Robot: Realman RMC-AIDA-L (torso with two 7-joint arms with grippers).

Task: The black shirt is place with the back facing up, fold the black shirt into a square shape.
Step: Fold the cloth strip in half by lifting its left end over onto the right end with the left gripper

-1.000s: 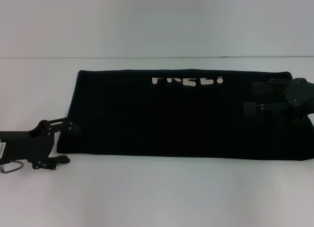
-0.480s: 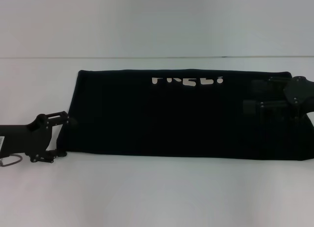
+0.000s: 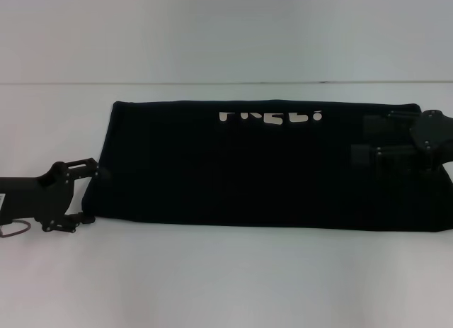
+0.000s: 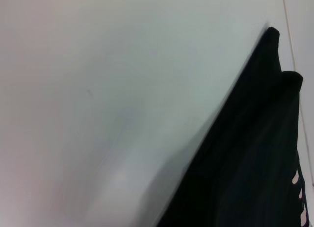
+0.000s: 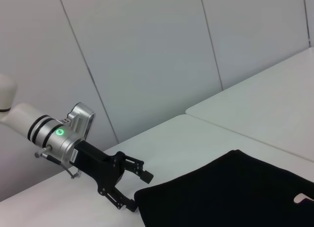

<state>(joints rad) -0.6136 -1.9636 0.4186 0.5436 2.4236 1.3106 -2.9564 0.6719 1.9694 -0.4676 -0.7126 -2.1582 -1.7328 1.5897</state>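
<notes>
Head view: the black shirt [image 3: 262,165] lies flat mid-counter [image 3: 226,278] as a long band, its long axis left-right, lettering along the far edge. The left claw [image 3: 90,190] is spread at its left end. The right claw [image 3: 364,138] is spread over its right end.
</notes>
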